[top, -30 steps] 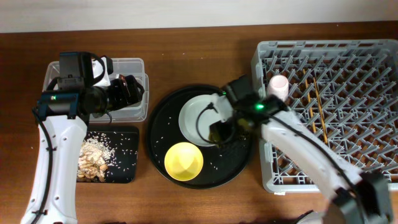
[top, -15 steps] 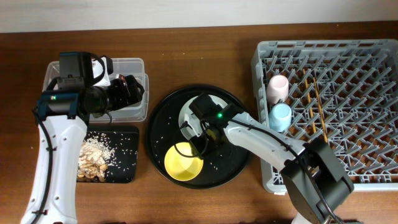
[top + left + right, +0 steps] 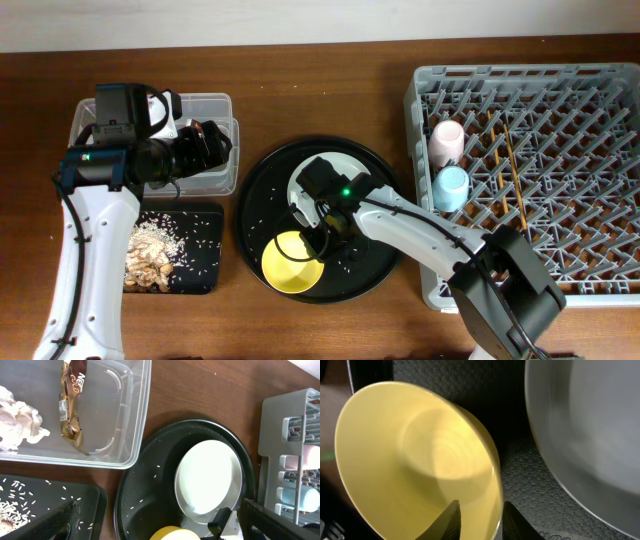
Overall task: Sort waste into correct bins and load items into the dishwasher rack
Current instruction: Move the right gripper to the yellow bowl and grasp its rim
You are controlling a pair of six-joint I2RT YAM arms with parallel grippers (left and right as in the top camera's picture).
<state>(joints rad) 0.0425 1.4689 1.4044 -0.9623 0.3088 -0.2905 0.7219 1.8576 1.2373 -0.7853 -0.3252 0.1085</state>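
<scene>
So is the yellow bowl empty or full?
Empty. The right wrist view shows the bowl with a bare yellow inside, no food or grains.

We hold our left arm [image 3: 88,230] bent at the elbow, left gripper [image 3: 225,142] slanting down, jaws wide. Our right arm [image 3: 420,225] reaches leftward, right gripper [image 3: 480,520] pointing down, jaws parted.

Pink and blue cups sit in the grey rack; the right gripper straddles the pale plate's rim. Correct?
No: the right wrist view shows the right gripper straddling the rim of the yellow bowl, not the pale round plate. The pink cup and blue cup do sit in the grey lattice rack.
</scene>
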